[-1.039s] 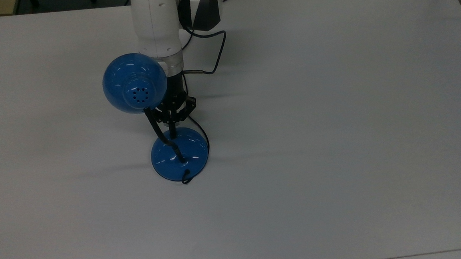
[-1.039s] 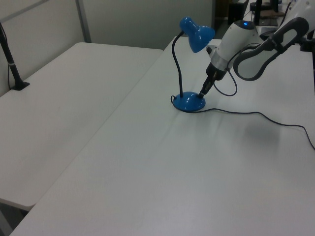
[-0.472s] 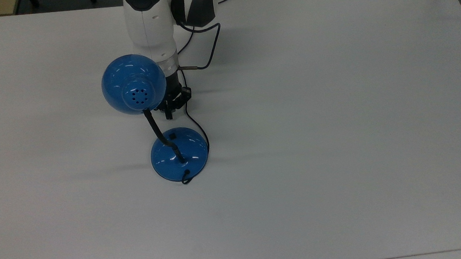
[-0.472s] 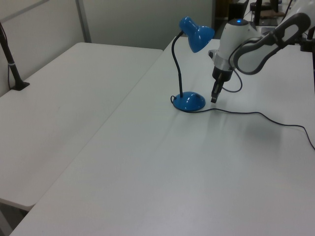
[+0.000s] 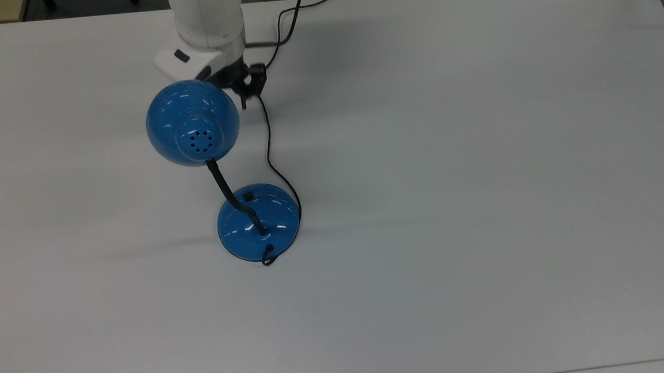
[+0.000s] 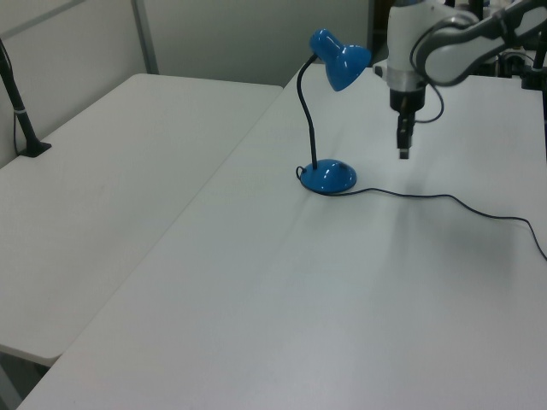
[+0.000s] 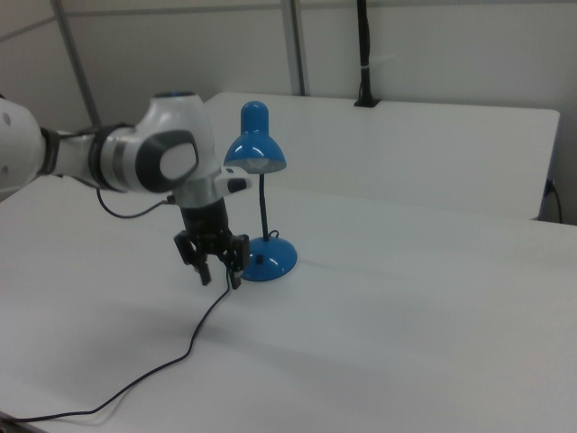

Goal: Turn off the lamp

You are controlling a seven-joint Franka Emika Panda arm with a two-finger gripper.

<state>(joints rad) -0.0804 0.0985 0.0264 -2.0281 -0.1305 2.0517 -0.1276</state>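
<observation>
Hovering: my gripper (image 7: 219, 273), fingers spread, holding nothing, above the table (image 5: 479, 143).
Lamp (image 5: 258, 221): upright, well apart from it.

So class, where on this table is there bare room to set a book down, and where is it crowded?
Bare: the table on the top view's right of the lamp, and along its bottom edge. Crowded: around the lamp, its cord and the gripper.

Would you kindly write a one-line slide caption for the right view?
Franka gripper hovering open above the white table, beside the blue desk lamp, apart from its base.
</observation>
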